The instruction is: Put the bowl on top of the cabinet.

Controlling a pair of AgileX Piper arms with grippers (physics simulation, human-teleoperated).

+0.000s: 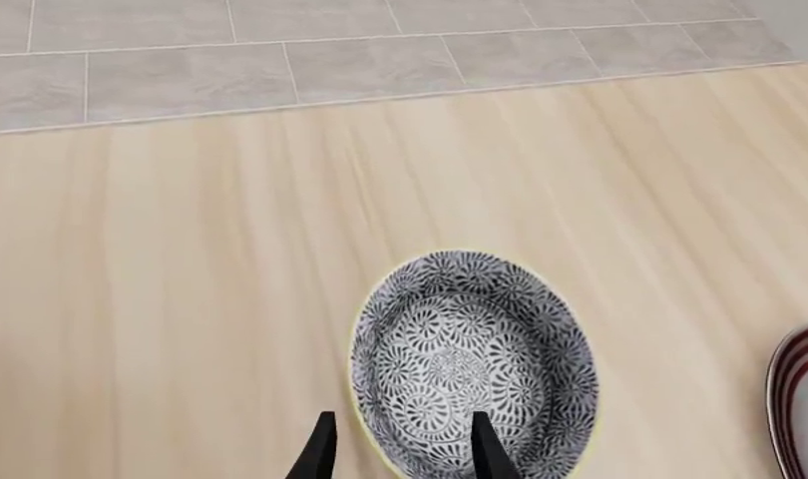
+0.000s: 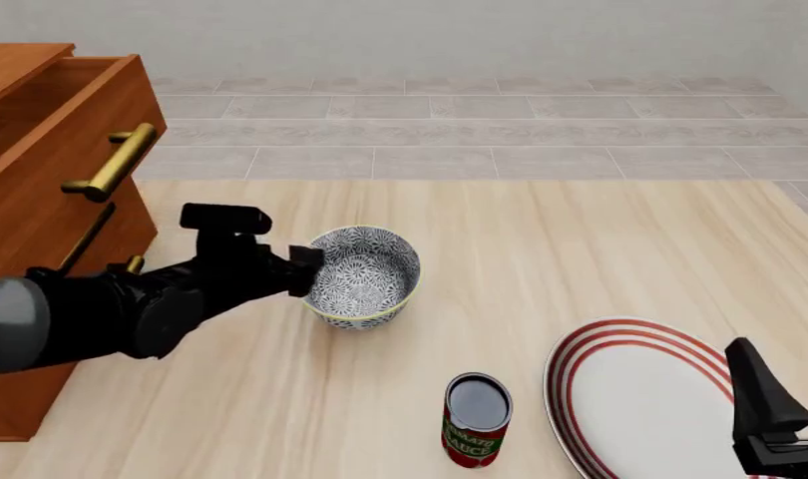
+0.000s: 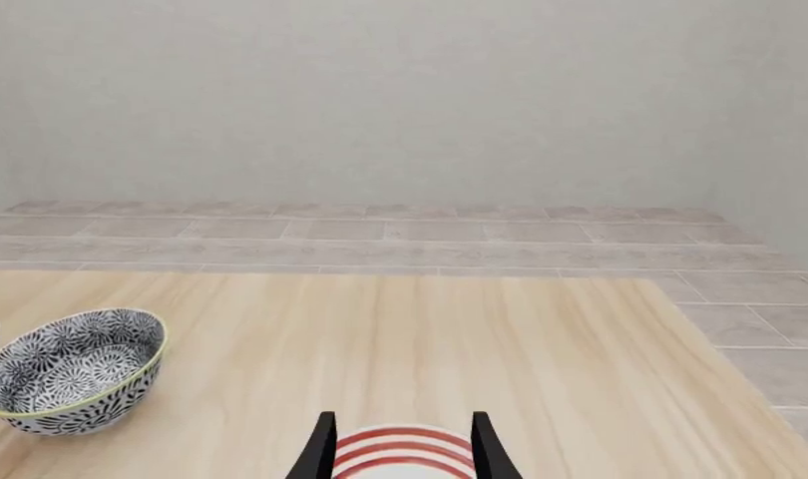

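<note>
Patterned bowl (image 2: 363,275) sits on the counter (image 2: 578,259), just right of the cabinet (image 2: 38,150), not yet lifted. Left tool (image 2: 305,271) is at the bowl's near-left rim; in its wrist view the fingers (image 1: 490,451) stand parted, one over the inside, one outside, nothing clamped. Right tool (image 3: 396,449) is spread too, idle over the plate (image 2: 643,399), well apart from the bowl. Can (image 2: 478,419) stands near the front edge. Judgement: approach nearly done; grasp, lift and placing remain.
</note>
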